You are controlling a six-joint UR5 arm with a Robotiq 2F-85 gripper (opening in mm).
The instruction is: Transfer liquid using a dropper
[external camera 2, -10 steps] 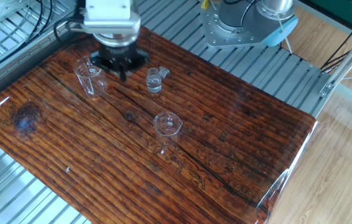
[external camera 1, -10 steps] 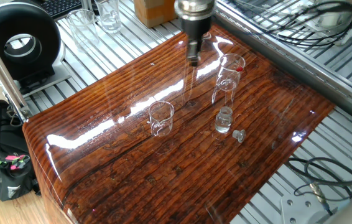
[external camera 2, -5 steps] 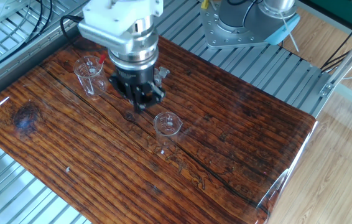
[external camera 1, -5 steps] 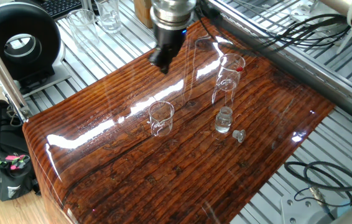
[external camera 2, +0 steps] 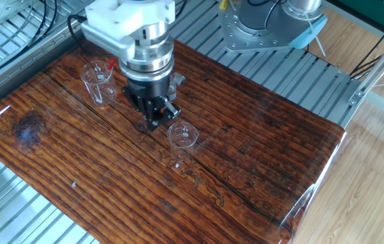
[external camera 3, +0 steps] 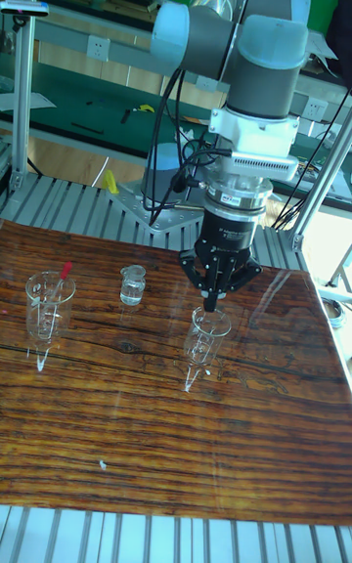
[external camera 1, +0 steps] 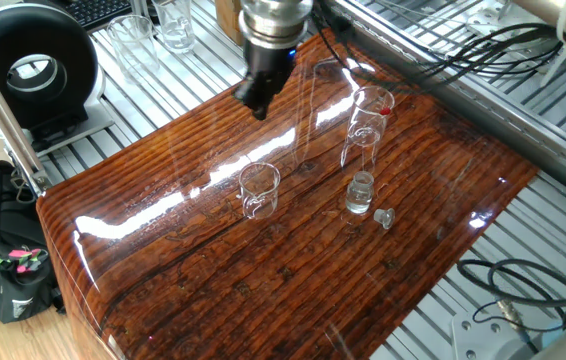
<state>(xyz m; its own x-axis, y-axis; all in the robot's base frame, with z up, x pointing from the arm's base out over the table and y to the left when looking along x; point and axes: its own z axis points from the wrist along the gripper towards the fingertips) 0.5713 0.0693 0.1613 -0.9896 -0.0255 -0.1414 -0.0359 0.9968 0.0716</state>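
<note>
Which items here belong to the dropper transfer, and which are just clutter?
Job: dropper standing in the tall glass vessel; small open bottle; short beaker; gripper.

Lying about: stopper on the table; black backpack; spare glassware.

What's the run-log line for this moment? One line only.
gripper: raised near beaker, fingers together, empty | dropper: in tall vessel | pickup: not yet done
</note>
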